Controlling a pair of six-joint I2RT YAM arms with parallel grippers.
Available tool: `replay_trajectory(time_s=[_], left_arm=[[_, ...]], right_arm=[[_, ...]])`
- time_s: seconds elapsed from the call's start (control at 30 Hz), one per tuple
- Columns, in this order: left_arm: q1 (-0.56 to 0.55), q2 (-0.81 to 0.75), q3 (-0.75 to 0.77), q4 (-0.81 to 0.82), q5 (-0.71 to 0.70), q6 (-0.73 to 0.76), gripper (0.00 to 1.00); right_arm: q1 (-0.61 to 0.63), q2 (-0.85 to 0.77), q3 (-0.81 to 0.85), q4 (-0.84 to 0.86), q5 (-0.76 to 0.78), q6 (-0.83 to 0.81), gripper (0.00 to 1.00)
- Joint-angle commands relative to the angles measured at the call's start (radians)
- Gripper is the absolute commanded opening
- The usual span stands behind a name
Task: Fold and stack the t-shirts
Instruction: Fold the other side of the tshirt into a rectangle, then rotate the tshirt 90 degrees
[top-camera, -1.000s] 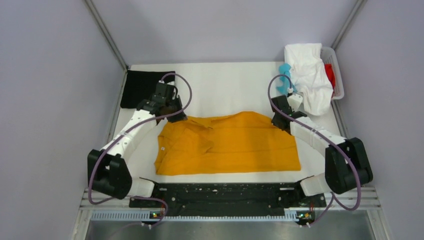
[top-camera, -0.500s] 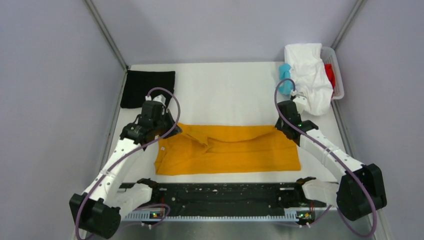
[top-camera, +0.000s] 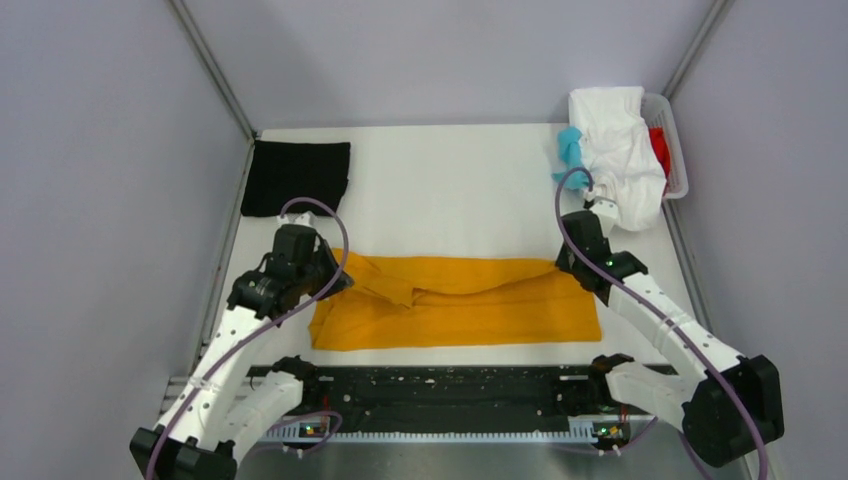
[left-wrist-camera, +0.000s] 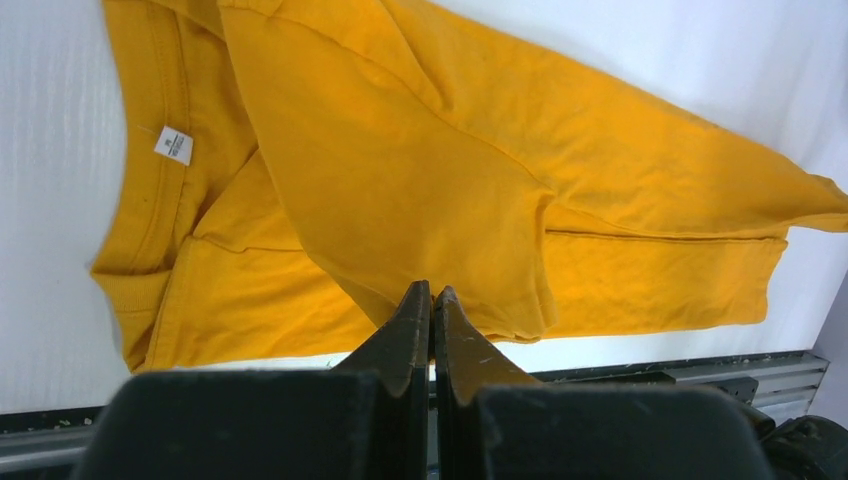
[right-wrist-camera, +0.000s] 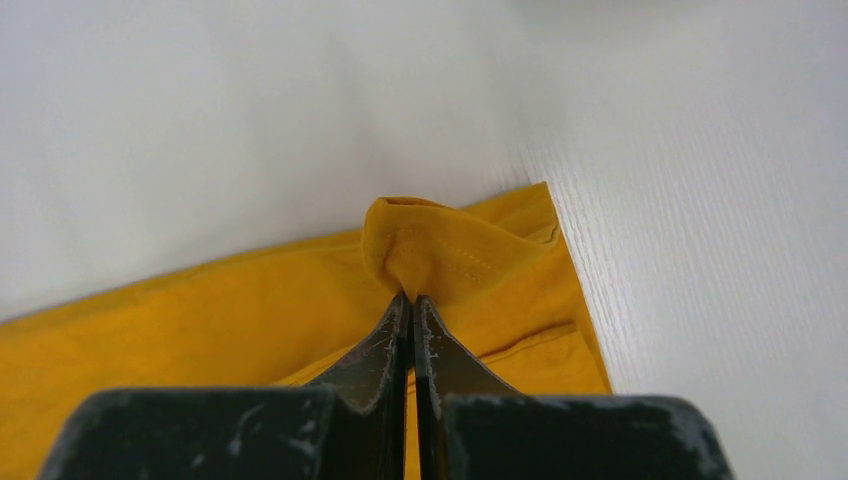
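Note:
The mustard-orange t-shirt (top-camera: 470, 305) lies across the near middle of the table, its far edge folded towards me. My left gripper (top-camera: 335, 272) is shut on its far left edge; the wrist view shows the jaws (left-wrist-camera: 432, 290) pinching orange cloth (left-wrist-camera: 400, 190). My right gripper (top-camera: 572, 262) is shut on the far right corner, where a bunched fold (right-wrist-camera: 420, 245) sits between the jaws (right-wrist-camera: 412, 298). A folded black t-shirt (top-camera: 297, 177) lies at the far left. White (top-camera: 620, 150), teal (top-camera: 570, 150) and red (top-camera: 659, 148) shirts are heaped at the far right.
A white basket (top-camera: 678, 150) at the far right corner holds the heaped shirts. Grey walls and metal frame posts enclose the white table (top-camera: 450, 190). A black rail (top-camera: 440, 385) runs along the near edge between the arm bases.
Both grippers have pulled the shirt's far edge towards the near side, so the shirt now shows as a narrower band. Both arms have drawn back.

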Motion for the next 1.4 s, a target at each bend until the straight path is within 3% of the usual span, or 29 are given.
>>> replay_trajectory(time_s=[0.0, 0.2, 0.27, 0.33, 0.37, 0.47, 0.5, 0.57, 0.6, 0.77, 0.87, 1.0, 1.13, 1.37], left_arm=[[-0.006, -0.044, -0.058, -0.026, -0.002, -0.038, 0.00], [-0.004, -0.067, -0.140, -0.056, -0.011, -0.090, 0.00], [-0.004, -0.073, -0.169, -0.077, -0.011, -0.117, 0.14], [-0.003, -0.086, -0.188, -0.112, -0.012, -0.153, 0.22], [-0.004, -0.095, -0.192, -0.129, -0.011, -0.169, 0.30], [-0.004, -0.134, -0.175, -0.179, -0.018, -0.186, 0.69], [-0.004, -0.145, -0.158, -0.192, -0.023, -0.185, 0.78], [-0.005, -0.161, -0.120, -0.203, -0.039, -0.177, 0.96], [-0.005, -0.163, -0.104, -0.194, -0.045, -0.170, 0.98], [-0.004, -0.072, -0.142, 0.030, 0.057, -0.153, 0.99], [-0.006, 0.078, -0.193, 0.232, 0.143, -0.178, 0.99], [-0.006, 0.309, -0.191, 0.467, 0.186, -0.220, 0.99], [-0.007, 0.565, -0.086, 0.575, 0.205, -0.225, 0.99], [-0.016, 1.026, 0.266, 0.532, 0.240, -0.181, 0.99]], right_arm=[[0.011, -0.023, -0.022, -0.018, 0.001, -0.015, 0.01], [0.011, -0.010, -0.065, -0.028, 0.005, 0.011, 0.08], [0.011, -0.006, -0.079, -0.059, 0.027, 0.052, 0.22], [0.011, -0.006, -0.082, -0.132, 0.076, 0.116, 0.32], [0.012, -0.006, -0.079, -0.179, 0.116, 0.159, 0.38], [0.011, -0.019, -0.064, -0.277, 0.187, 0.232, 0.62], [0.011, -0.026, -0.054, -0.291, 0.196, 0.239, 0.73], [0.011, -0.042, -0.033, -0.287, 0.186, 0.236, 0.84], [0.011, -0.049, -0.023, -0.258, 0.164, 0.219, 0.87], [0.011, -0.055, 0.002, -0.087, 0.029, 0.022, 0.99], [0.011, -0.019, -0.028, 0.048, -0.177, -0.063, 0.99], [0.011, 0.077, -0.108, 0.236, -0.495, -0.054, 0.99], [0.011, 0.142, -0.142, 0.288, -0.499, -0.077, 0.99], [0.013, 0.157, -0.184, 0.238, -0.519, -0.113, 0.99]])
